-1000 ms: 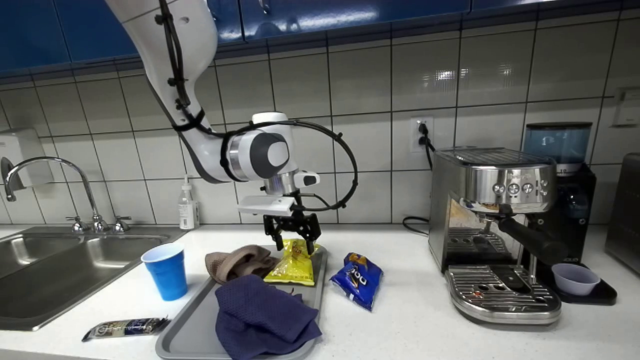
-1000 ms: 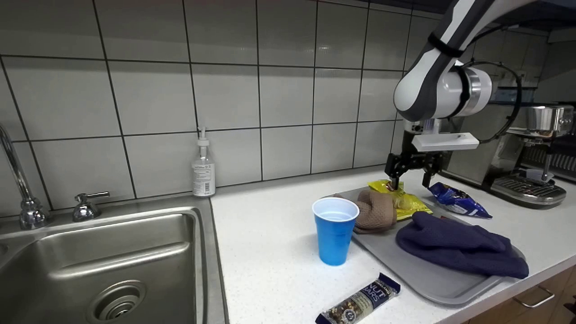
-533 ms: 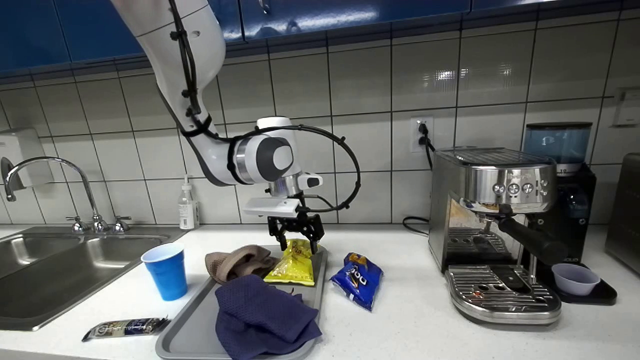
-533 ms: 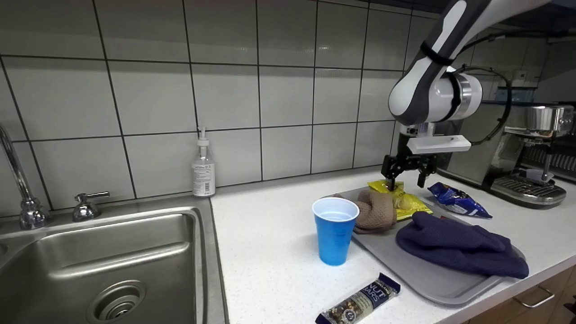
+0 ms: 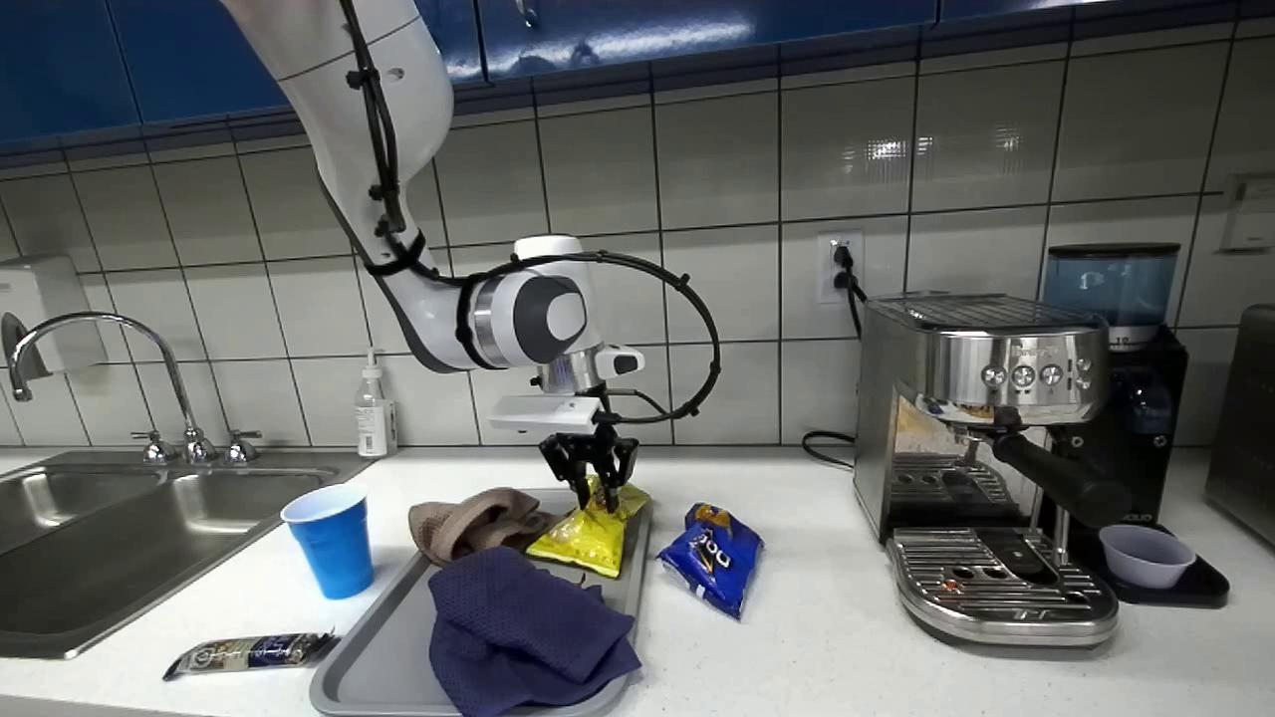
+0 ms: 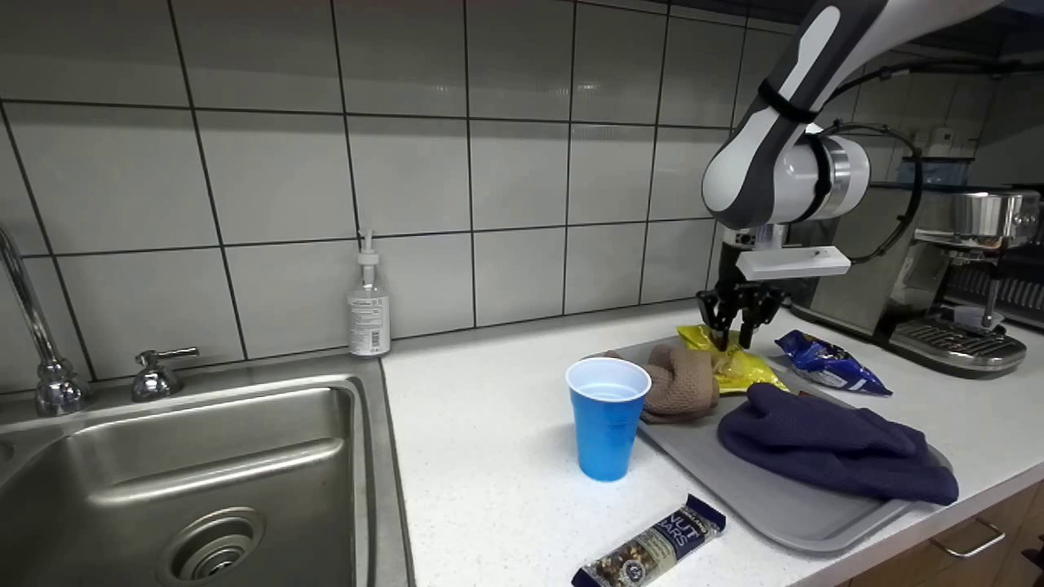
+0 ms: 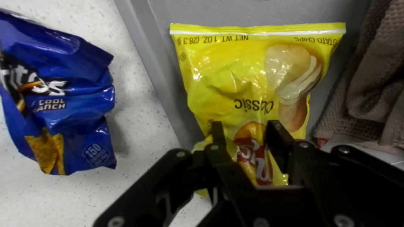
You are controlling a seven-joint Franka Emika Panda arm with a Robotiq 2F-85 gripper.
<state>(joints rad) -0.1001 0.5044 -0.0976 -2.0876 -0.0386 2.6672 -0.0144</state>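
Looking down through the wrist view, I've got the tool [image 7: 245, 125] pointing down with its jaws roughly halfway apart, one on each side of the logo end of the yellow chip bag [image 7: 227, 69]. The plastic is creased and bunched between them, so they're touching it for sure, but I honestly can't tell if that's a firm grip. The bag is lying at the far end of the gray tray [image 5: 379, 657], close to the rim.

It's kinda crowded down there. The brown cloth [image 5: 483, 528] is heaped just beside the yellow chip bag on the side toward the sink [image 6: 385, 473], and the navy cloth [image 5: 528, 627] lies right in front, covering a good part of the tray and hanging over its edge. On the opposite side, a blue chip bag [image 5: 712, 558] lies on the tabletop [image 5: 797, 637], near the tray but off it.

Other stuff I'm minding: the blue cup [image 5: 329, 543] stands upright between the tray and the sink, and a nut bar [image 6: 652, 546] lies near the tray's edge. The soap bottle [image 6: 369, 318] is back by the tiled wall [image 6: 285, 179], just beside the sink. Well apart from all that sits the coffee machine [image 5: 931, 438], with a grinder [image 5: 1146, 398] right next to it and a small bowl [image 5: 1146, 560] in front of the grinder
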